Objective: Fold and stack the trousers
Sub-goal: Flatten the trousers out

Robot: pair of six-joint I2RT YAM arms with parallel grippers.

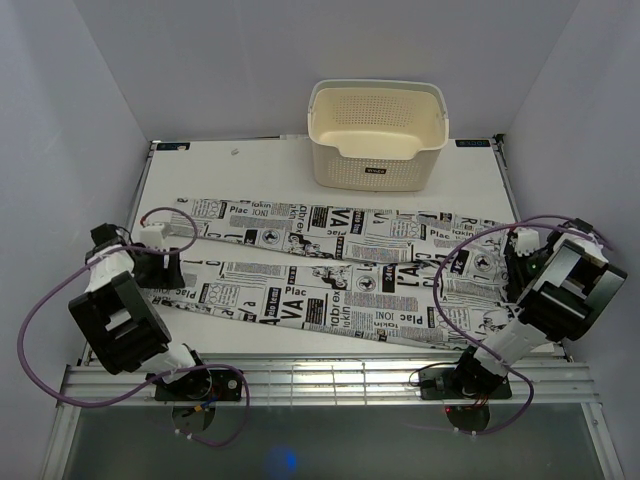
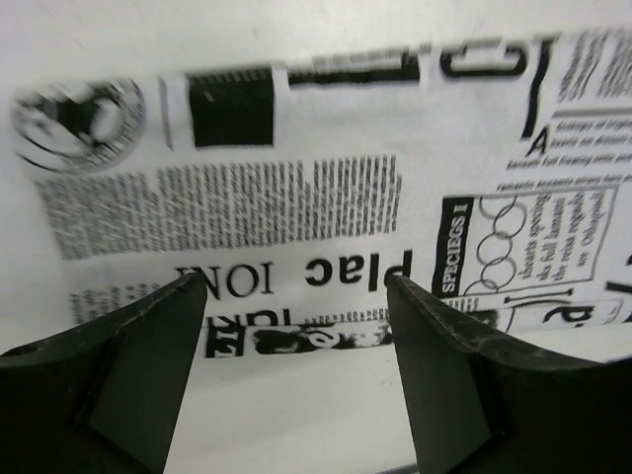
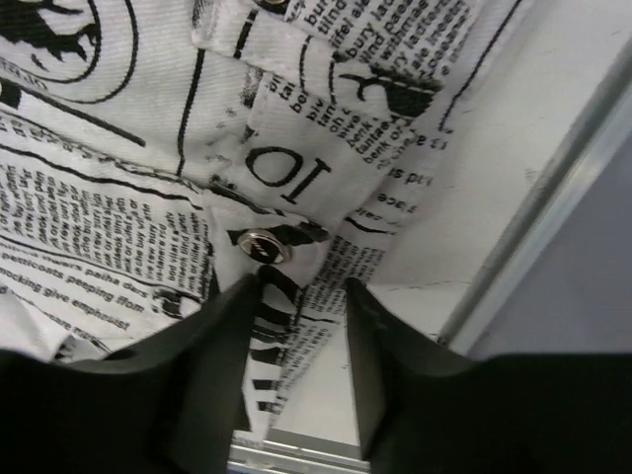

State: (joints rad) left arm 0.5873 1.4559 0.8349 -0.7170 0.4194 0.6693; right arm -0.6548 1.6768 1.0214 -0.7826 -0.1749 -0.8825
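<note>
The trousers (image 1: 340, 270), white cloth with black newspaper print, lie spread flat across the table, both legs running left and the waist at the right. My left gripper (image 1: 165, 265) hovers over the leg ends, open. In the left wrist view its jaws (image 2: 296, 281) stand wide apart above the hem (image 2: 296, 188), with nothing between them. My right gripper (image 1: 520, 262) is at the waist end. In the right wrist view it (image 3: 301, 281) is open, with a narrow gap. A flap of the waistband (image 3: 281, 326) beside a metal snap (image 3: 262, 245) lies in that gap against the left finger.
A cream perforated basket (image 1: 378, 125) stands at the back of the white table (image 1: 250, 165), just beyond the trousers. A metal rail (image 3: 553, 197) marks the table's right edge close to my right gripper. Purple cables loop beside both arms.
</note>
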